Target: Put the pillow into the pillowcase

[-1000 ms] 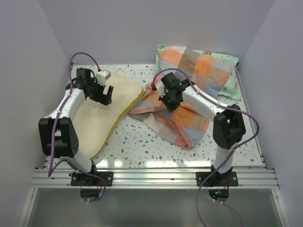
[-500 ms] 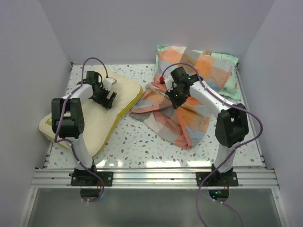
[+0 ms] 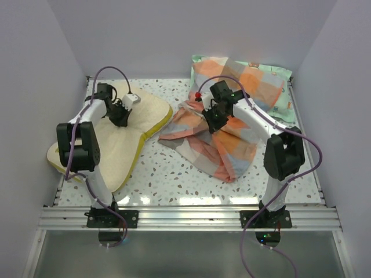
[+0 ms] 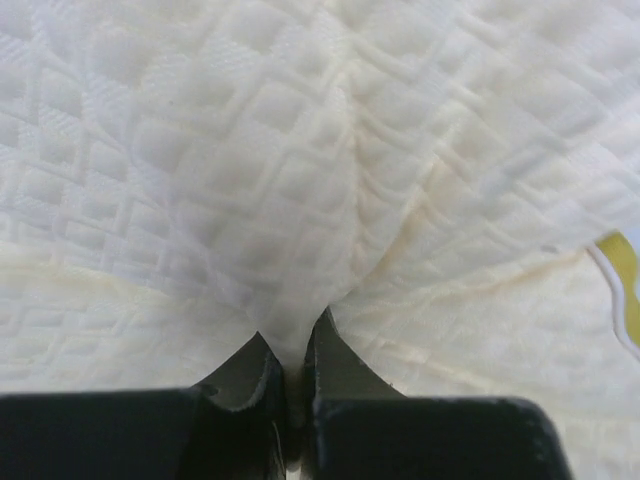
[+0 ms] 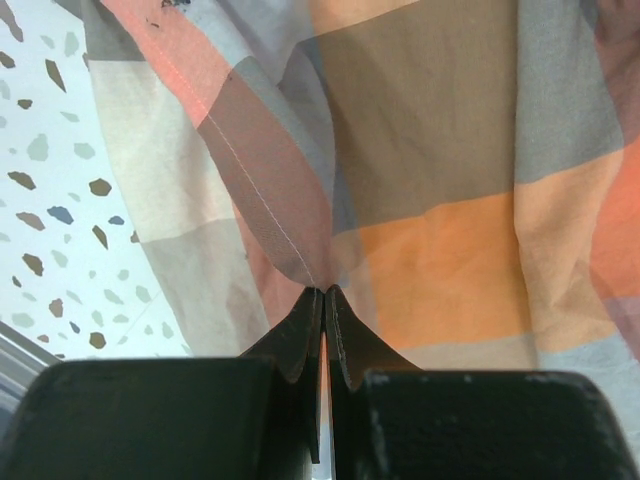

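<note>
The cream quilted pillow with a yellow edge lies on the left of the table. My left gripper is shut on a pinched fold of the pillow; the fabric bunches between the left gripper fingertips. The plaid pillowcase lies crumpled mid-table and runs back over the far-right cushion. My right gripper is shut on a raised fold of the pillowcase, with the seam held at the tips of the right gripper.
A mint-green cartoon-print pillow leans at the back right under the plaid cloth. The speckled tabletop shows in front. Pale walls close in the left, back and right sides. A metal rail runs along the near edge.
My left gripper has closed on the pillow's top fabric, bunching it, and the left arm has lowered. The right gripper stays shut on the pillowcase, raised a little toward the back.
</note>
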Controlling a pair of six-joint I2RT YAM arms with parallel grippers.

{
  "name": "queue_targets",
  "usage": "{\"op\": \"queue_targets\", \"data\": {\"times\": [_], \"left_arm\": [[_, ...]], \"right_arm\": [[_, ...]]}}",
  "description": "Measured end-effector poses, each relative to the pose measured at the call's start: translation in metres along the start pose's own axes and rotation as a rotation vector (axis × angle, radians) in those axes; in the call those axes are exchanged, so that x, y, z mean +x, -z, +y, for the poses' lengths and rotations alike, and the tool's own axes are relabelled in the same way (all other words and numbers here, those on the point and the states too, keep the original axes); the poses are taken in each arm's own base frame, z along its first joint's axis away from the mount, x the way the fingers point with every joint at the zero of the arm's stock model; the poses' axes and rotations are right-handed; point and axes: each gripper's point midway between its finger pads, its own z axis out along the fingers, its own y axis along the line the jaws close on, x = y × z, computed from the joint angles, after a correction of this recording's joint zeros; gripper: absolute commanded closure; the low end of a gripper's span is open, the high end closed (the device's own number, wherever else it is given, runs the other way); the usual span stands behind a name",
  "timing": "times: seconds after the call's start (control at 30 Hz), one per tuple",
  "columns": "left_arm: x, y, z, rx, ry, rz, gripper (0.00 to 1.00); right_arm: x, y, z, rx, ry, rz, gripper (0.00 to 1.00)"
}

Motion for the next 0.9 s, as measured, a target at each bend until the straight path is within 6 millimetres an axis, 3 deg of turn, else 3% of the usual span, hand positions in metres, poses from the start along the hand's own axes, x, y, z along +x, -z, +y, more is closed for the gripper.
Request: {"op": "queue_targets", "data": {"times": [0.13, 0.23, 0.37, 0.53, 0.7, 0.8, 0.9], "left_arm": [[0.001, 0.042, -0.024, 0.086, -0.133, -0.028, 1.0], [0.003, 0.074, -0.059, 0.167, -0.244, -0.063, 1.0], [0.011, 0.102, -0.104, 0.274, -0.354, -0.122, 1.0], [0.024, 0.103, -0.154, 0.455, -0.432, -0.15, 1.0], [0.025, 0.093, -0.221, 0.635, -0.606, -0.14, 1.0], [0.016, 0.096, -0.255, 0.71, -0.706, -0.168, 1.0], [0.009, 0.099, -0.277, 0.756, -0.769, -0.183, 1.0]], "right_arm": [[-0.005, 0.001, 0.002, -0.039, -0.04, -0.024, 1.0], [-0.015, 0.001, -0.001, -0.068, -0.077, -0.056, 1.0], [-0.038, -0.007, -0.01, -0.093, -0.121, -0.108, 1.0], [-0.067, -0.014, -0.029, -0.126, -0.206, -0.173, 1.0], [-0.084, -0.003, -0.046, -0.173, -0.297, -0.258, 1.0], [-0.091, 0.001, -0.047, -0.199, -0.328, -0.295, 1.0], [-0.093, 0.004, -0.038, -0.235, -0.338, -0.31, 1.0]]}}
